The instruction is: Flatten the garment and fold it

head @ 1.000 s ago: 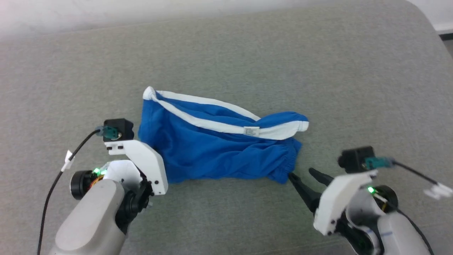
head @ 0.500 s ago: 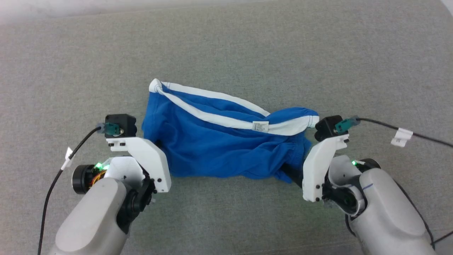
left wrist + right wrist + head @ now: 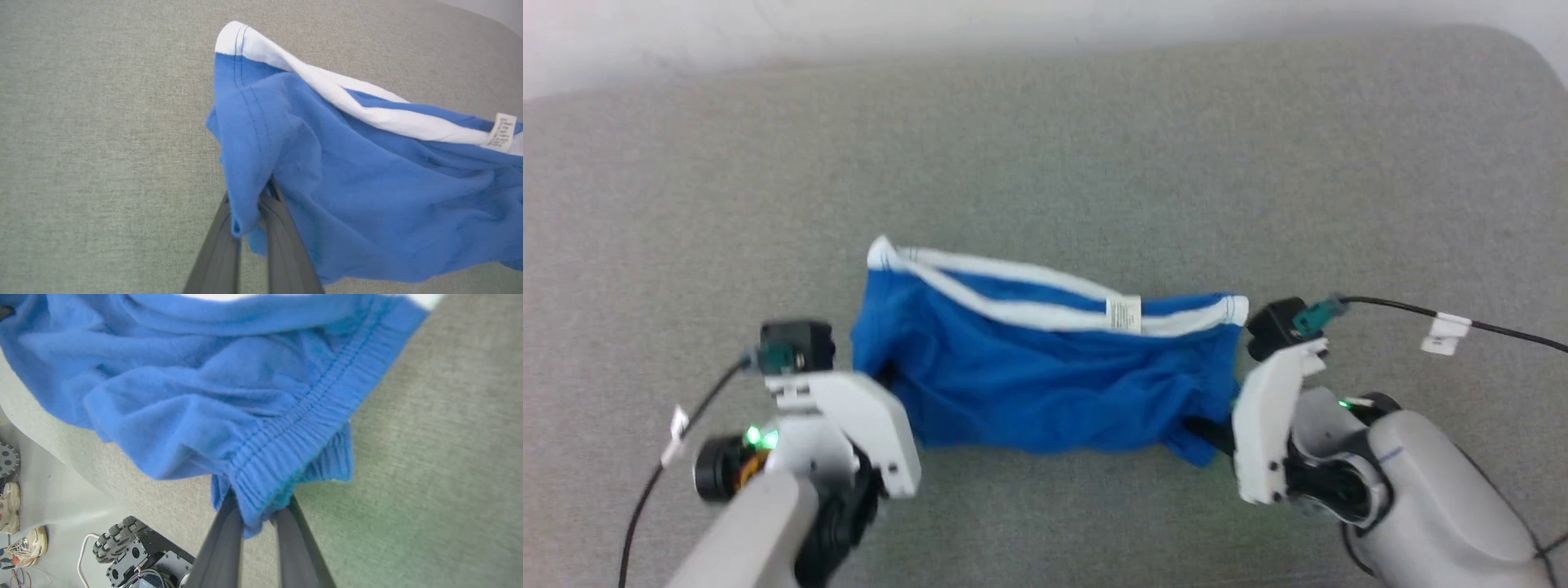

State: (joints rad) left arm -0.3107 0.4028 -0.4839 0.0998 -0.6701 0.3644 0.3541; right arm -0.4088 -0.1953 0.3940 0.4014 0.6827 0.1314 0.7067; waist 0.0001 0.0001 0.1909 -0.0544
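Observation:
The garment (image 3: 1045, 380) is a pair of small royal-blue shorts with a white band along the far edge and a small white label (image 3: 1124, 314). It stretches crumpled between my two grippers over the grey surface. My left gripper (image 3: 250, 218) is shut on the garment's (image 3: 367, 196) near left corner, with blue cloth pinched between its dark fingers (image 3: 220, 253). My right gripper (image 3: 257, 514) is shut on the gathered elastic hem of the garment (image 3: 229, 388) at the right corner. In the head view the left gripper (image 3: 890, 384) and right gripper (image 3: 1205, 429) are mostly hidden by their white mounts. No print shows.
The grey fabric-covered surface (image 3: 1045, 147) spreads wide around the garment. Its near edge (image 3: 81, 473) shows in the right wrist view. Below it are the floor, my wheeled base (image 3: 135, 555) and shoes (image 3: 24, 547). Tagged cables (image 3: 1445, 333) trail from both wrists.
The right gripper was open beside the right corner, then moved in and shut on it. The white band is now pulled straighter between the grippers. The head camera has also shifted.

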